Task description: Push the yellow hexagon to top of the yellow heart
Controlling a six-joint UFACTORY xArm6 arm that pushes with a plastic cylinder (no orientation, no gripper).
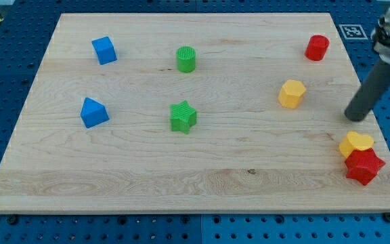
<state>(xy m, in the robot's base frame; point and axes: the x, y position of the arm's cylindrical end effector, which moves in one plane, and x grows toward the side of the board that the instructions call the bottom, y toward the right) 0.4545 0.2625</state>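
Bright, even overhead light gives soft, short shadows under the blocks; focus is sharp, with no glare.

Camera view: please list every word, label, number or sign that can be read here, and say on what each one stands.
No words, brands or numbers can be read.
One sign only: a black-and-white square marker on the blue table, past the board's top right corner; it is a pattern, not text, and is fully in view.
The blocks, such as the yellow hexagon and yellow heart, carry no print.
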